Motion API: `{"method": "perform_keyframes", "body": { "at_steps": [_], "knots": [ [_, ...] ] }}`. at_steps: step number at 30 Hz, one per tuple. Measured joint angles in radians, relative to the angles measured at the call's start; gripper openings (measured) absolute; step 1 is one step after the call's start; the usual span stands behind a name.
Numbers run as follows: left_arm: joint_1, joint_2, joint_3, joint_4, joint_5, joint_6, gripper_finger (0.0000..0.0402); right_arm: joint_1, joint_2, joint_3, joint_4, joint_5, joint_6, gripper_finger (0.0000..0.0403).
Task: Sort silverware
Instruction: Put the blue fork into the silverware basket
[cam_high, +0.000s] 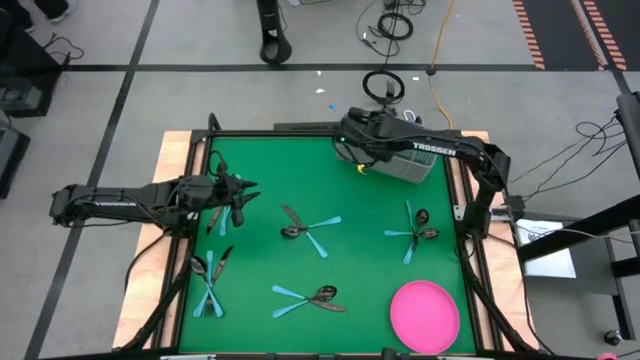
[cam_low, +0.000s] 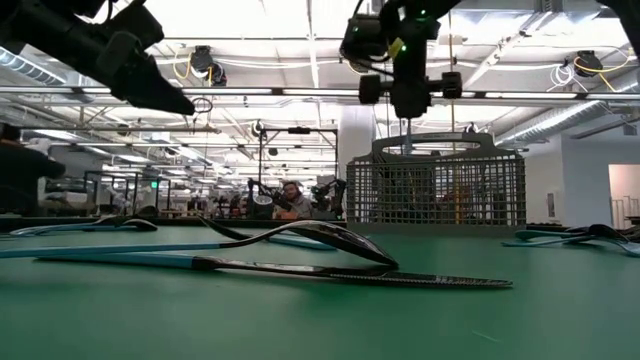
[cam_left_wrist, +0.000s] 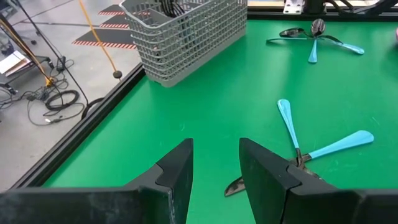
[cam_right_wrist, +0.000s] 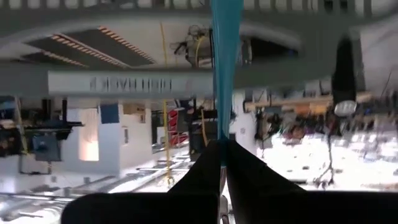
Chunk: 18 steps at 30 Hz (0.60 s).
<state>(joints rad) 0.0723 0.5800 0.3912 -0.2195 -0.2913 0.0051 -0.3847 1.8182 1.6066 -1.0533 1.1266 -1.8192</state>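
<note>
My right claw (cam_right_wrist: 222, 149) pinched shut on a blue-handled utensil (cam_right_wrist: 225, 68), over the caddy (cam_high: 408, 165) at one o'clock. Left claw (cam_left_wrist: 214, 162) half open, empty, nine o'clock.

A table (cam_high: 350, 190) covered with a green mat and edged by a black frame is seen in the middle of the high view. At its upper right a grey wire basket (cam_high: 405, 163) is set on the mat. Five clusters of blue-handled silverware are spread over the surface: one at the left (cam_high: 222, 212), one at the lower left (cam_high: 210, 280), one at the centre (cam_high: 308, 228), one at the lower centre (cam_high: 308, 296) and one at the right (cam_high: 413, 233). In each cluster the pieces are crossed over one another. A pink round plate (cam_high: 425, 315) is laid at the lower right corner.
</note>
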Motion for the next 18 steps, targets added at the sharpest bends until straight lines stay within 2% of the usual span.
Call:
{"method": "perform_keyframes", "body": {
  "at_steps": [7, 15, 18],
  "knots": [
    [0.000, 0.000, 0.000, 0.004, 0.000, 0.000, 0.0132, 0.000, 0.082, 0.000, -0.028, -0.001, -0.026, 0.0000],
    [0.000, 0.000, 0.000, -0.002, 0.000, 0.000, 0.0132, 0.042, 0.103, 0.000, -0.027, -0.003, -0.011, 0.0000],
    [0.000, 0.000, 0.000, -0.002, 0.000, 0.000, 0.0132, 0.063, 0.103, 0.000, -0.022, -0.050, 0.051, 0.0001]
  ]
}}
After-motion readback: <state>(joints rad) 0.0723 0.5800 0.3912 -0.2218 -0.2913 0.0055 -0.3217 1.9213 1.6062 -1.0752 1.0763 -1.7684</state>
